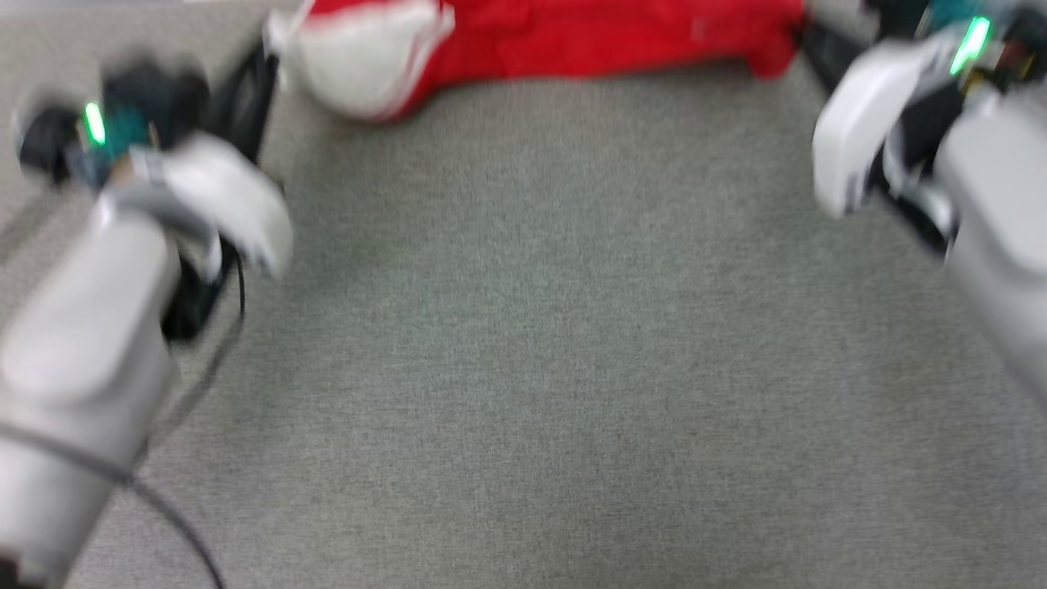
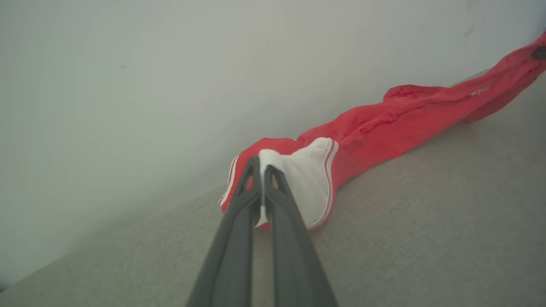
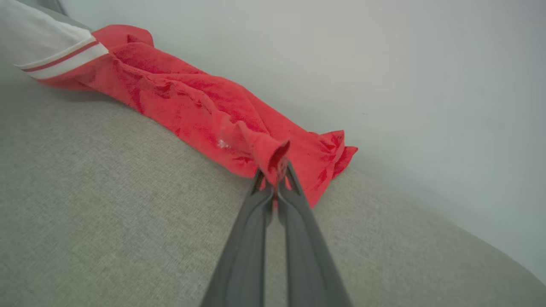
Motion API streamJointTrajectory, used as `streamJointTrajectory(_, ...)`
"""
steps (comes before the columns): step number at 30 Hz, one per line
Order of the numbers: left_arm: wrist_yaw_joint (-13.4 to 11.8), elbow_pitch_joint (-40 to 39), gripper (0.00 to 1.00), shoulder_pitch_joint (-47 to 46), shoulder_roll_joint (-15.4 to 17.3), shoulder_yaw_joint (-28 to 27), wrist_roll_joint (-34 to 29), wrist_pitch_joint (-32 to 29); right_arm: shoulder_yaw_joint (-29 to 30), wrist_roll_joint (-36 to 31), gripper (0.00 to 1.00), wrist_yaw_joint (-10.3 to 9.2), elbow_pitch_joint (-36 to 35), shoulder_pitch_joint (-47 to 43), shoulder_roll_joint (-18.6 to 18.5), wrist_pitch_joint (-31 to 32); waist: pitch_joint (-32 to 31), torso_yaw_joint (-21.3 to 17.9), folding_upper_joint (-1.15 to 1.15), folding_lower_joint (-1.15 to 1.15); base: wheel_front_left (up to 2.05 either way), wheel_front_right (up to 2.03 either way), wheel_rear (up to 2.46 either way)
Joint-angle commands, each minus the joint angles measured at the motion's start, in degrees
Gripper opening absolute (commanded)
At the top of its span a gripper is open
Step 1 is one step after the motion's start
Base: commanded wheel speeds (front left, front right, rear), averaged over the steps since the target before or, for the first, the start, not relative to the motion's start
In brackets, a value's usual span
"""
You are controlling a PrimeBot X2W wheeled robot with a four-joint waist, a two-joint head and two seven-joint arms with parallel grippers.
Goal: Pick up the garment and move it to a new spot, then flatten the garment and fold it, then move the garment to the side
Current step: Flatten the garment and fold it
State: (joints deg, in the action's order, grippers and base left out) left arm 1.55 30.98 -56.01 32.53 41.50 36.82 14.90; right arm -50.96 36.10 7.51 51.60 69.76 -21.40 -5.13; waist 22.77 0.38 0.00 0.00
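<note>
Red cloth, white sleeve: in the left wrist view your left gripper pinches the garment tight by that sleeve. In the right wrist view your right gripper pinches its red corner. The blurry head view shows it stretched between both grippers, on a grey table. The wrist views add a pale wall behind.

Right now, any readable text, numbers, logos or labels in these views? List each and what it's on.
None readable.
Small pale mark on the red cloth of the garment: could be a tag or logo, too small and blurred to read.
No lettering or numbers on the visible parts of the garment, its white sleeve or the grey surface.
</note>
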Motion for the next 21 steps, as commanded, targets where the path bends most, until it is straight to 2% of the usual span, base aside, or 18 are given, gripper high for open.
streamJointTrajectory(1,-1.17,-1.86,0.0,3.47,0.79,-0.41,0.44,0.35,-1.43,0.71,0.0,-0.04,-0.88,-2.81,-0.86,-0.42,-2.28,-0.25,0.0,0.0,0.0,0.0,0.0)
streamJointTrajectory(11,-13.58,-22.42,0.0,33.26,7.04,0.06,4.54,-0.43,-7.92,8.71,0.0,-0.04,-8.75,-18.06,-8.66,-1.54,-11.1,-0.46,0.0,0.0,0.0,0.0,0.0)
streamJointTrajectory(15,-17.03,-28.68,0.0,41.87,8.72,0.54,7.04,-1.44,-9.98,11.3,0.0,-0.04,-12.57,-24.08,-12.36,-0.98,-14.44,-0.05,0.0,0.0,0.0,0.0,0.0)
streamJointTrajectory(21,-20.46,-33.51,0.0,51.99,10.0,2.84,9.3,-2.66,-10.7,14.59,0.0,-0.04,-17.16,-33.0,-16.58,-0.15,-18.64,-0.16,0.0,0.0,0.0,0.0,0.0)
